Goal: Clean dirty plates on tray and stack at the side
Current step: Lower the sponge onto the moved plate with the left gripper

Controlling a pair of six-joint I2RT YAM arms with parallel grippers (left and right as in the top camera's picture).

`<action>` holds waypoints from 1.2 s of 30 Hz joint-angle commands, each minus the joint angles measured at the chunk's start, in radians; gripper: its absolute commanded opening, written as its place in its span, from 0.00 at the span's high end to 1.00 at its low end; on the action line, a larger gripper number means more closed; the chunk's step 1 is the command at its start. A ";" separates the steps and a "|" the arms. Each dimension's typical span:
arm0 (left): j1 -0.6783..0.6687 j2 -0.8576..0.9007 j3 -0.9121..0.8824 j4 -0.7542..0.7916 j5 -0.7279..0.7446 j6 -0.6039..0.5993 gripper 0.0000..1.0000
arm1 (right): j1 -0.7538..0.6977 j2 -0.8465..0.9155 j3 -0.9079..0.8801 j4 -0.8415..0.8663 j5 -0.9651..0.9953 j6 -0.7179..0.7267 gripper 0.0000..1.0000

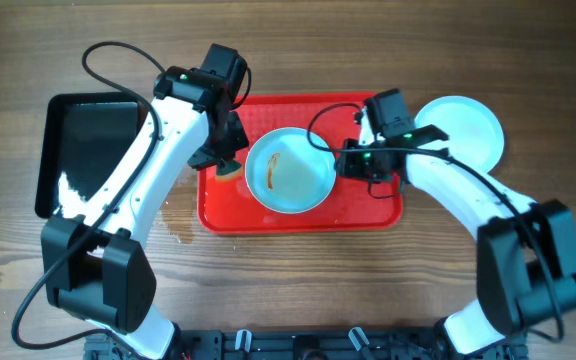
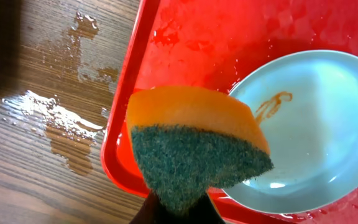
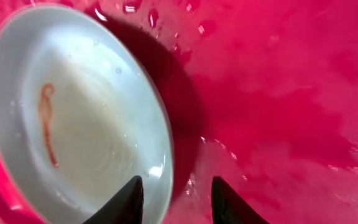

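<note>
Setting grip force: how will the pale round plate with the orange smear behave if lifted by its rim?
Likely slippery: the pale round orange-smeared plate looks wet and glossy, and droplets dot the red plastic tray. Probably rigid: its thin rim holds a clean curve. Pinched at one edge by the right tool, it may tilt or slide.
</note>
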 commanded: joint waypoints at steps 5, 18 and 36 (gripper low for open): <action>-0.005 -0.017 0.003 0.003 0.015 -0.016 0.96 | 0.053 0.113 0.014 0.044 0.069 0.002 0.66; -0.028 -0.015 -0.006 0.080 0.019 0.016 0.96 | 0.053 0.115 0.022 0.084 0.082 -0.075 0.96; -0.105 -0.008 -0.294 0.482 0.214 0.068 0.96 | 0.053 0.115 0.018 0.182 -0.084 -0.182 0.96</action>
